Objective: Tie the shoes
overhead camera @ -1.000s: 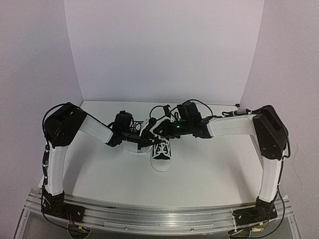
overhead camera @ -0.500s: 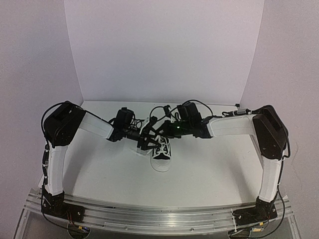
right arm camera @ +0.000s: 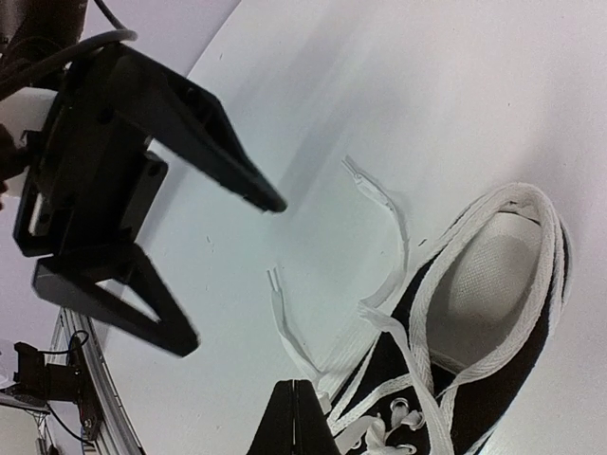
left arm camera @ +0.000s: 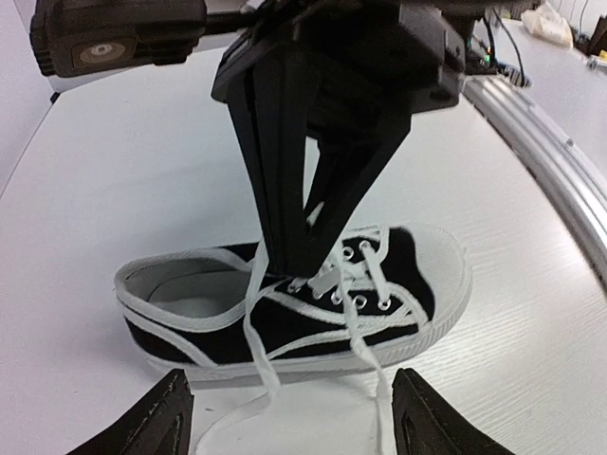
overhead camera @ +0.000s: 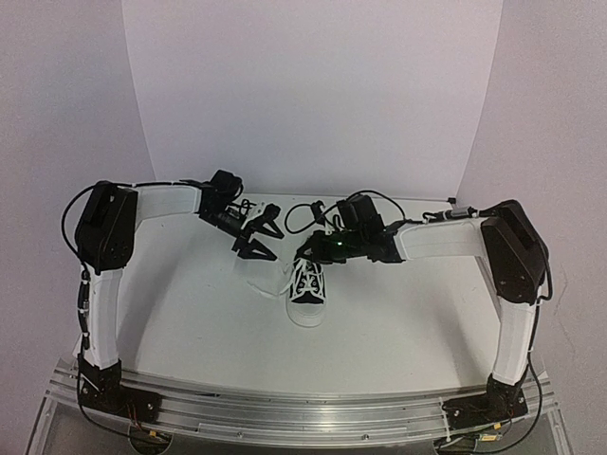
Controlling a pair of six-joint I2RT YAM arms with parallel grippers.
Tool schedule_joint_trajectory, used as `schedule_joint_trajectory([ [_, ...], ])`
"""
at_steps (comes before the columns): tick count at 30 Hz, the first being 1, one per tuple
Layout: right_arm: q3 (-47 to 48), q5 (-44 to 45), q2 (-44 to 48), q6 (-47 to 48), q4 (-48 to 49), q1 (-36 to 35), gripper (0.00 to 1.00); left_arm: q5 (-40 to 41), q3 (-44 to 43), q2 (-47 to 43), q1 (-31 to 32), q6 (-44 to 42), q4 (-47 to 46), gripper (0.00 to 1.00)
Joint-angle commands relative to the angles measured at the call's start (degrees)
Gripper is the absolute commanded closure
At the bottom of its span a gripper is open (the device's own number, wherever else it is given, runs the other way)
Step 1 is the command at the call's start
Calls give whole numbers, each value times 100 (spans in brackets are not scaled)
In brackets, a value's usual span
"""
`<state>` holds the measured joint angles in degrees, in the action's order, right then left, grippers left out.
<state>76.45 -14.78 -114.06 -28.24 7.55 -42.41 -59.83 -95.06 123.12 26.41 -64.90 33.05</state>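
Observation:
The shoe [overhead camera: 308, 292], a black sneaker with a white toe cap, stands mid-table with its toe toward the arms. In the left wrist view the shoe [left arm camera: 285, 313] lies side-on, its white laces [left arm camera: 258, 351] trailing onto the table. My right gripper [overhead camera: 305, 256] is shut, its tip [left arm camera: 288, 263] down at the eyelets on a lace; the right wrist view shows that lace [right arm camera: 296, 332] running into the closed tip [right arm camera: 296, 393]. My left gripper [overhead camera: 268, 240] hangs open and empty, left of and behind the shoe, its fingertips [left arm camera: 161, 417] wide apart.
White walls close the table [overhead camera: 398, 322] at the back and sides. The aluminium rail [overhead camera: 303, 408] with both arm bases runs along the near edge. Two lace ends [right arm camera: 273, 277] lie loose on the table left of the shoe.
My left gripper has opened and drawn back up and to the left, away from the shoe. My right gripper has closed at the laces and stayed over the shoe.

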Motion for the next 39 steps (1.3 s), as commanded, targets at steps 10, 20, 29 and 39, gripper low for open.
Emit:
schedule_joint_trajectory([
  [10, 286, 20, 112, 130, -114, 17, 100, 2501, -2044, 1829, -195, -445, 525, 23],
  [20, 321, 36, 80, 127, -116, 17, 100, 2572, -2447, 2146, -186, -411, 1514, 48],
  [29, 326, -10, 32, 102, -121, 21, 100, 2813, -1999, 2142, -27, -426, 1530, 99],
  [39, 432, 110, 37, 91, -151, 17, 100, 2743, -1342, 1147, -92, 230, 767, 100],
])
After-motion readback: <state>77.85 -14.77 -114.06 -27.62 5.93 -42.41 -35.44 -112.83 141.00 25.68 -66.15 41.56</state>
